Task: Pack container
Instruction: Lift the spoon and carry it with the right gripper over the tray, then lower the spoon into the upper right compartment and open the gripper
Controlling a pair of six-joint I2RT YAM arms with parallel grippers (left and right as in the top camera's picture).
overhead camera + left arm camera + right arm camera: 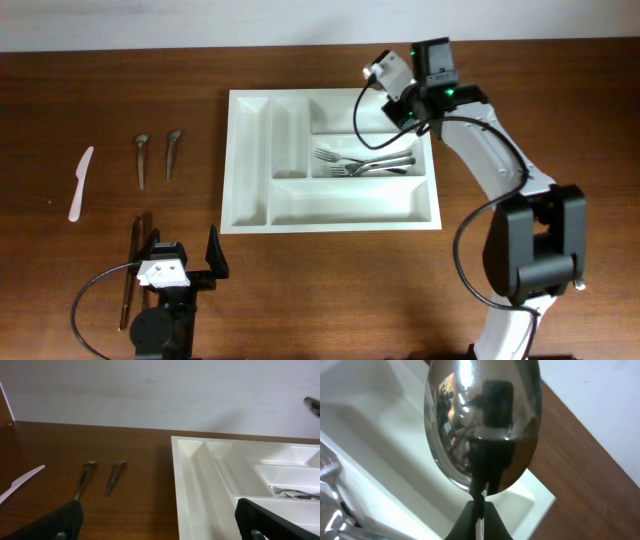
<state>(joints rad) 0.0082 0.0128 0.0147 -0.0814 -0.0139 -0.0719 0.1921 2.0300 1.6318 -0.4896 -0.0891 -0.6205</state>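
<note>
Your right gripper (479, 521) had its fingers pinched narrow on the neck of a metal spoon (482, 425). The bowl stood out ahead of the fingertips and filled the upper middle of the wrist view. Below and beyond it lay the white walls of the container (385, 455), so the spoon hung over the tray and not over bare table.

From overhead, the right gripper (392, 100) sat at the far right corner of the container (250, 225), above the farthest of the three long compartments. The spoon (360, 110) showed only as a small shiny bit by the gripper, at the container's far edge. It seemed to run more across the compartment than along it, though too little of it showed to be sure. That was the relation your next move depended on. The compartment's long axis ran left to right, so in my judgement the spoon wanted turning to lie along it before you let go.

The forks (365, 163) lay in the middle long compartment, just nearer than the spoon. The nearest long compartment and the two narrow ones looked empty.

Your left gripper (182, 250) rested wide open with nothing between its fingers, at the near left, well apart from the spoon. Beside it lay some dark sticks (130, 270). Farther out were two short metal utensils (155, 155) and a white plastic knife (80, 182), all closer to that arm.
</note>
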